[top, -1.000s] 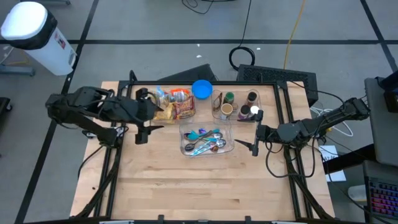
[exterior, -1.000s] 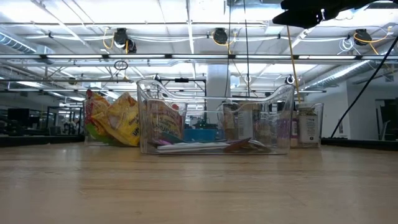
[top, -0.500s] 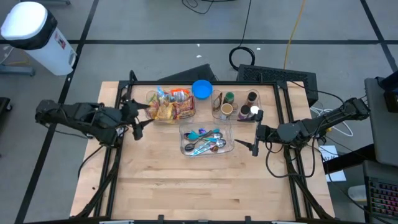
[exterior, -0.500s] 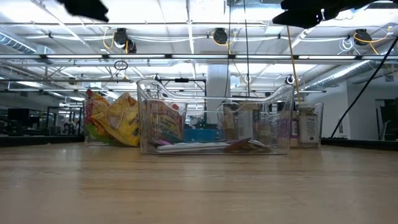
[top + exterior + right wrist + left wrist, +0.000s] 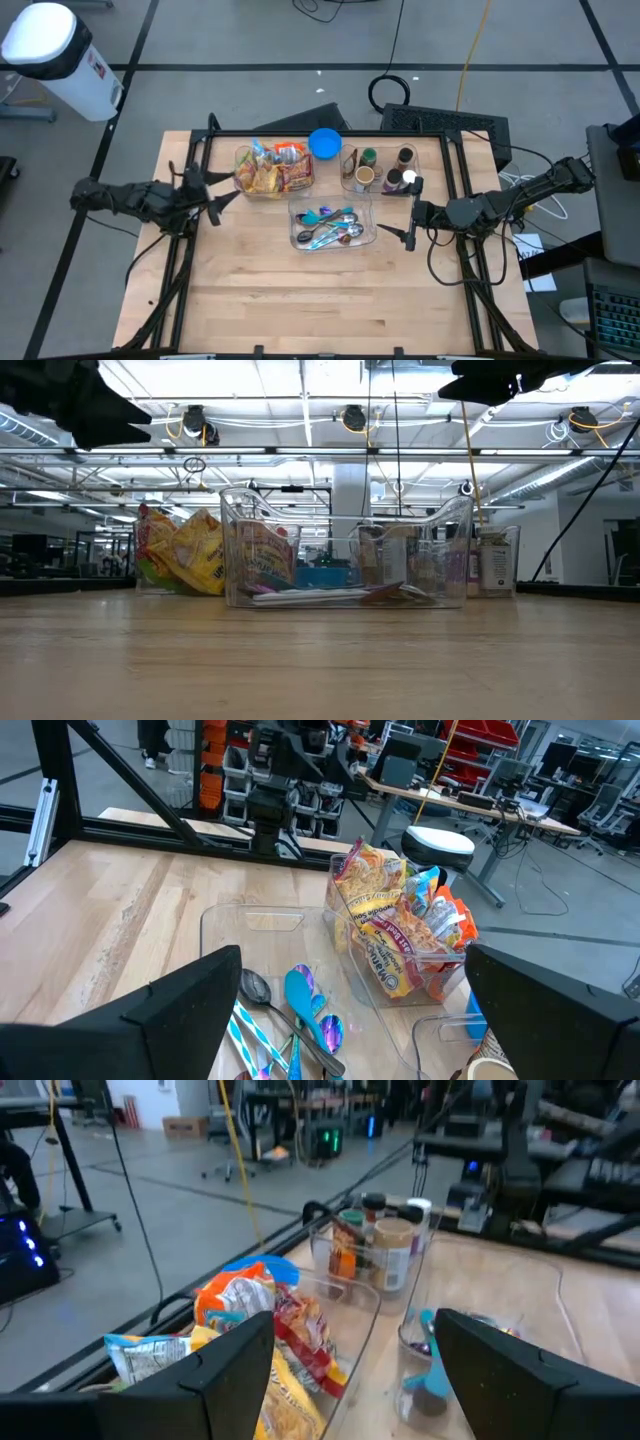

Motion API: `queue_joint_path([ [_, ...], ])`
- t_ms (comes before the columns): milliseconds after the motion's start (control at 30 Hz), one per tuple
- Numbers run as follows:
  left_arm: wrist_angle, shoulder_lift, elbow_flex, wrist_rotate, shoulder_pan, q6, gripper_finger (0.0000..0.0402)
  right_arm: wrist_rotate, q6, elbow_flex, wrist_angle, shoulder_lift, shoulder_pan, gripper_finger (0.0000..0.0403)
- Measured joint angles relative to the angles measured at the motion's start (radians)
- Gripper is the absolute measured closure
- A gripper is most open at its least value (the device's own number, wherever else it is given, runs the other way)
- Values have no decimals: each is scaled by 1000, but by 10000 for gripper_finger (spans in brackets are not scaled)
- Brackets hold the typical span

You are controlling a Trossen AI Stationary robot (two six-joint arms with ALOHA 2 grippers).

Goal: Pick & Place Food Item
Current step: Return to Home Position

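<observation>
Several snack bags (image 5: 272, 172), orange, yellow and red, stand packed in a clear bin (image 5: 241, 158) at the table's far left; they also show in the left wrist view (image 5: 245, 1335) and the right wrist view (image 5: 400, 935). My left gripper (image 5: 207, 188) hangs open above the table's left edge, left of that bin, pointing toward it and holding nothing. My right gripper (image 5: 408, 212) hangs open and still near the table's right edge, right of the cutlery bin (image 5: 330, 225). Both grippers show dark at the top of the low view, left (image 5: 75, 405) and right (image 5: 500, 380).
A clear bin of bottles and jars (image 5: 382, 168) stands at the far right, with a blue round bowl (image 5: 324, 143) between it and the snack bin. The cutlery bin holds spoons. The table's near half (image 5: 320, 300) is bare wood. Black frame rails run along both sides.
My left gripper has drawn back from beside the snack bin toward the table's left edge and sunk lower, tipping from a downward slant to nearly level. It has stayed open with nothing in it. The snack bags and bins have not moved.
</observation>
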Motion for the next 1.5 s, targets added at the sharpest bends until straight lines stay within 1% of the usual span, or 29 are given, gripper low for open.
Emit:
queue_joint_path([
  [133, 27, -98, -54, 9, 0, 7, 117, 0, 0, 0, 0, 0, 0, 23],
  [233, 23, -148, -77, 51, 0, 8, 117, 0, 0, 0, 0, 0, 0, 23],
  [367, 24, -185, -89, 122, 0, 16, 117, 0, 0, 0, 0, 0, 0, 23],
  [467, 26, -189, -93, 166, 0, 24, 117, 0, 0, 0, 0, 0, 0, 23],
  [600, 25, -189, -94, 192, 0, 24, 117, 0, 0, 0, 0, 0, 0, 23],
  [1000, 27, -188, -99, 194, 0, 21, 117, 0, 0, 0, 0, 0, 0, 23],
  [1200, 47, -188, -164, 194, 0, -14, 117, 0, 0, 0, 0, 0, 0, 23],
  [1367, 135, -188, -240, 195, 0, -21, 117, 0, 0, 0, 0, 0, 0, 23],
  [1500, 217, -188, -279, 195, 0, 7, 117, 0, 0, 0, 0, 0, 0, 23],
])
